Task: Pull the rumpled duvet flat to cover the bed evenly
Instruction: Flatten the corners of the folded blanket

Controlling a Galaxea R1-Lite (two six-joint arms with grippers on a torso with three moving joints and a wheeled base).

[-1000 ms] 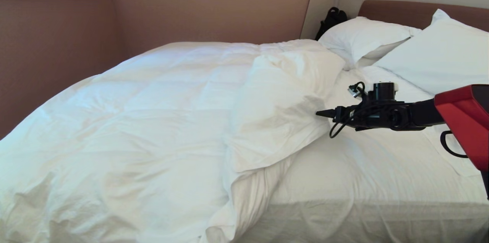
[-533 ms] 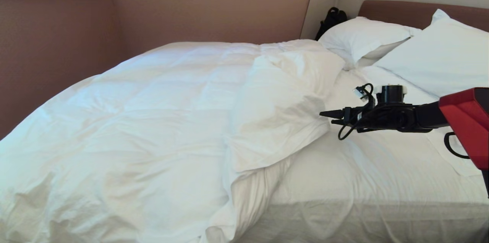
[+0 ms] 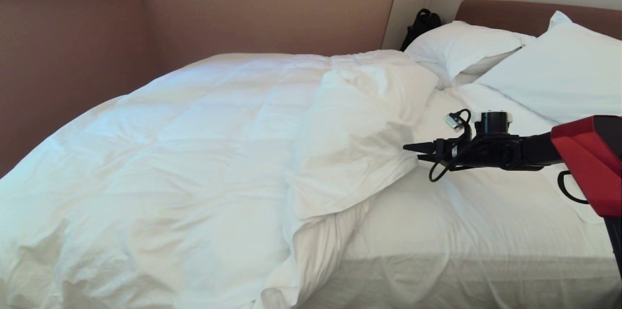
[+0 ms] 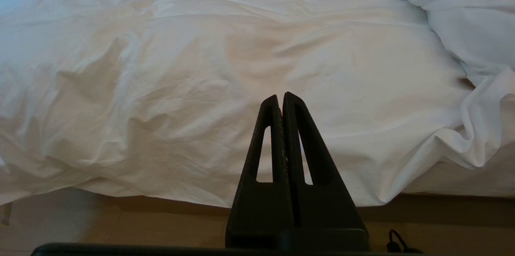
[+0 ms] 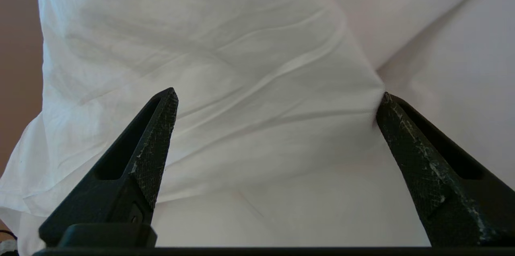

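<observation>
Right claw [image 3: 413, 149] spread wide, empty, level, pointing at duvet's [image 3: 194, 153] folded-back corner

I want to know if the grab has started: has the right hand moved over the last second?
Barely: the right hand has only wobbled beside the folded-back duvet edge, ending almost where it began.

Head view: the duvet [image 3: 194, 153] runs off the left and lower edges, hiding that part of the bed [image 3: 437, 270]. The near pillow and headboard [image 3: 510, 15] are cut by the right edge. A black object [image 3: 422, 25] behind the far pillow [image 3: 461, 46] is half hidden and unidentifiable.
</observation>
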